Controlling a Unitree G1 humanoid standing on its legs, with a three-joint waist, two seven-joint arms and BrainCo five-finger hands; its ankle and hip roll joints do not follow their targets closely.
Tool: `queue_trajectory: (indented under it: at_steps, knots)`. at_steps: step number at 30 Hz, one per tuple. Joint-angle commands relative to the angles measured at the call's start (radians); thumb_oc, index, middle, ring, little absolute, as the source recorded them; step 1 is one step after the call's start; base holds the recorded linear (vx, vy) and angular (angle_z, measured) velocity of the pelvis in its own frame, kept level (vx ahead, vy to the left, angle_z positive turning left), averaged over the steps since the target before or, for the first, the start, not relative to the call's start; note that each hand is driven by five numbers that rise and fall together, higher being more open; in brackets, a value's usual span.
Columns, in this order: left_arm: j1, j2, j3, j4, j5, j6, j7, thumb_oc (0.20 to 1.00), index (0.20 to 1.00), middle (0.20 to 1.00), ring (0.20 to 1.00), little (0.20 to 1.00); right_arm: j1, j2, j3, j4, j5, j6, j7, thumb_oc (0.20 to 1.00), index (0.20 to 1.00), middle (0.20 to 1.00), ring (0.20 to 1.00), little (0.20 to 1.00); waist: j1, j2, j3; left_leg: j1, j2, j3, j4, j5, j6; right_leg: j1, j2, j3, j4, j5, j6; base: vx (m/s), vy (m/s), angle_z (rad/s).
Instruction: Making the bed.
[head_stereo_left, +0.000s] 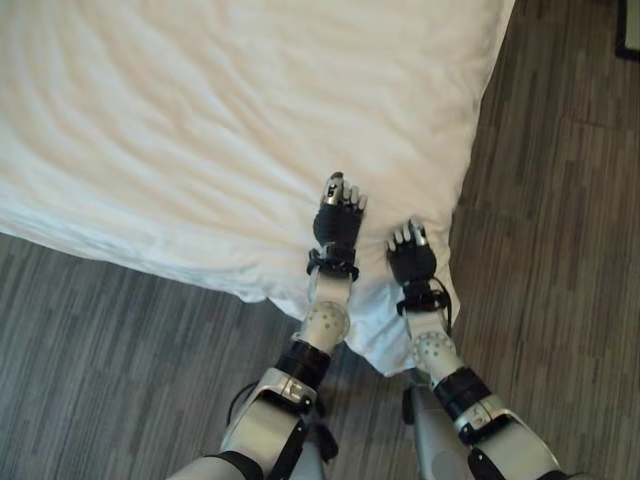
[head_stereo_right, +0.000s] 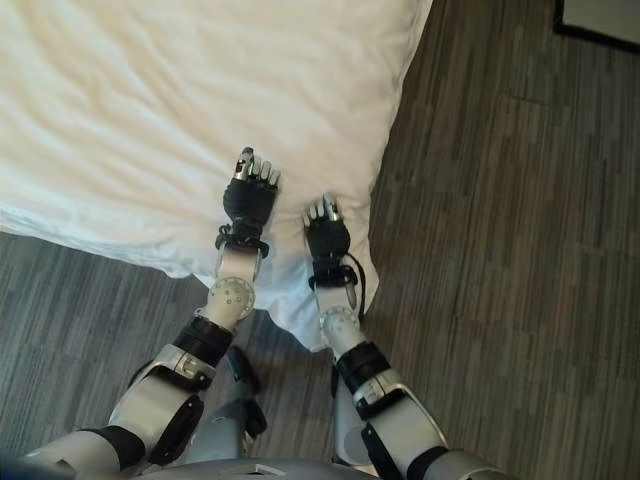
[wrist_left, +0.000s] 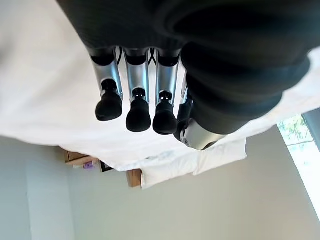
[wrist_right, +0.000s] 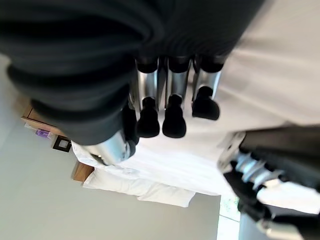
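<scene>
A white duvet (head_stereo_left: 200, 130) covers the bed, lightly wrinkled, and its near corner (head_stereo_left: 385, 340) hangs down toward the floor. Both hands hover side by side over that corner, palms up. My left hand (head_stereo_left: 338, 218) is a little further onto the bed. In its wrist view its fingers (wrist_left: 137, 100) are curled closed above the cloth and hold nothing. My right hand (head_stereo_left: 411, 258) is close to the bed's right edge. Its fingers (wrist_right: 172, 112) are also curled closed and empty. The left hand (wrist_right: 260, 165) shows beside it in the right wrist view. White pillows (wrist_left: 192, 160) lie at the far end.
Dark grey wood-plank floor (head_stereo_left: 560, 250) runs along the bed's right side and near side (head_stereo_left: 100, 340). A dark-framed object (head_stereo_right: 600, 20) sits on the floor at the far right. A wooden headboard or side table (wrist_left: 80, 157) stands by the wall past the pillows.
</scene>
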Motion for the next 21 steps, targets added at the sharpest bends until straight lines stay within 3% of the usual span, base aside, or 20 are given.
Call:
queue_trajectory:
  at_steps: [1, 7, 13, 15, 20, 21]
  knots:
    - [-0.073, 0.008, 0.015, 0.132, -0.047, 0.030, -0.018, 0.200, 0.200, 0.200, 0.200, 0.200, -0.113, 0.044, -0.099, 0.137, 0.095, 0.013, -0.018, 0.200, 0.200, 0.200, 0.200, 0.200, 0.018, 0.015, 0.080, -0.073, 0.039, -0.043, 0.007, 0.050, -0.047, 0.004, -0.031, 0.011, 0.015, -0.075, 0.087, -0.03, -0.045, 0.17]
    - [0.092, 0.061, 0.139, 0.297, -0.065, 0.092, -0.030, 0.200, 0.200, 0.200, 0.200, 0.200, -0.080, 0.005, -0.238, 0.173, 0.113, 0.010, -0.030, 0.200, 0.200, 0.200, 0.200, 0.200, 0.032, 0.024, 0.091, -0.069, 0.039, -0.046, 0.007, 0.045, -0.045, 0.007, -0.034, -0.002, 0.016, -0.077, 0.082, 0.00, -0.019, 0.06]
    - [0.285, 0.140, 0.239, 0.351, -0.014, 0.111, -0.057, 0.200, 0.200, 0.200, 0.200, 0.200, 0.013, -0.058, -0.345, 0.139, 0.097, 0.008, -0.031, 0.200, 0.200, 0.200, 0.200, 0.200, 0.040, 0.034, 0.067, -0.044, 0.041, -0.053, 0.007, 0.039, -0.044, 0.034, -0.034, -0.011, 0.017, -0.087, 0.075, 0.04, -0.019, 0.00]
    - [0.438, 0.212, 0.323, 0.384, 0.059, 0.110, -0.085, 0.200, 0.200, 0.200, 0.200, 0.200, 0.096, -0.123, -0.449, 0.097, 0.082, -0.005, -0.031, 0.200, 0.200, 0.200, 0.200, 0.200, 0.049, 0.046, 0.034, -0.022, 0.042, -0.057, 0.007, 0.033, -0.041, 0.059, -0.037, -0.019, 0.016, -0.098, 0.071, 0.10, -0.027, 0.03]
    - [0.605, 0.337, 0.466, 0.387, 0.197, 0.054, -0.053, 0.200, 0.200, 0.200, 0.200, 0.200, 0.199, -0.286, -0.556, 0.024, -0.036, -0.035, -0.061, 0.200, 0.200, 0.200, 0.200, 0.200, 0.065, 0.059, -0.029, 0.027, 0.043, -0.067, 0.007, 0.022, -0.037, 0.124, -0.045, -0.041, 0.013, -0.121, 0.070, 0.08, -0.016, 0.05]
    - [0.613, 0.347, 0.481, 0.381, 0.213, 0.047, -0.042, 1.000, 1.000, 1.000, 1.000, 1.000, 0.205, -0.306, -0.563, 0.024, -0.058, -0.034, -0.073, 1.000, 1.000, 1.000, 1.000, 1.000, 0.066, 0.059, -0.034, 0.032, 0.042, -0.068, 0.007, 0.028, -0.035, 0.133, -0.046, -0.045, 0.012, -0.118, 0.066, 0.05, -0.004, 0.07]
